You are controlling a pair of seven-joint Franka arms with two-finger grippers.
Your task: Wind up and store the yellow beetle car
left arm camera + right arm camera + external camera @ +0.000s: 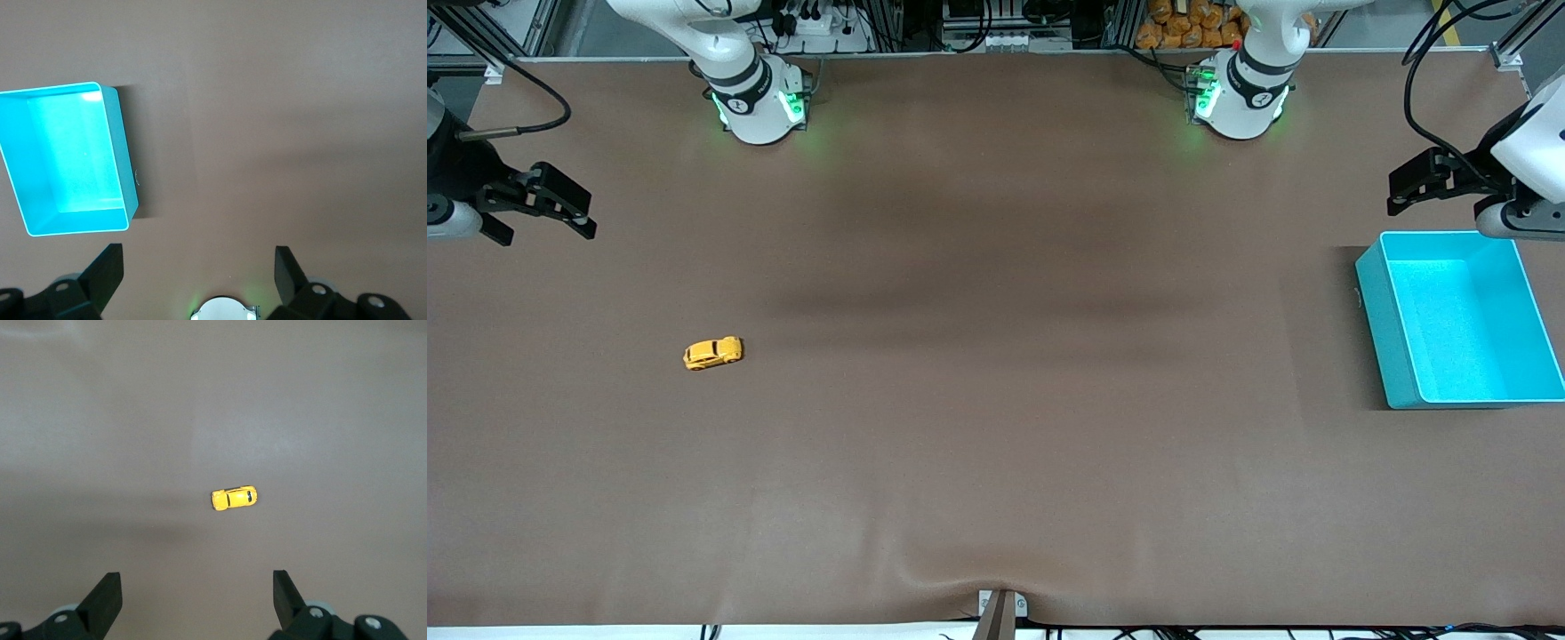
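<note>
The yellow beetle car point(713, 353) stands on its wheels on the brown table, toward the right arm's end; the right wrist view shows the car point(234, 498) alone on bare table. My right gripper point(548, 233) hangs open and empty over the table's edge at that end, well apart from the car. In its own view the right gripper point(195, 577) has only table between its fingers. My left gripper point(1396, 196) is open and empty over the table beside the turquoise bin point(1383, 329). The left gripper point(197, 253) sees the bin point(127, 160) with nothing in it.
The two arm bases point(760, 102) point(1240, 93) stand along the table edge farthest from the front camera. The left arm's base point(223, 310) shows in the left wrist view. A metal clamp point(1000, 609) sits at the nearest table edge. Wide bare table separates the car and the bin.
</note>
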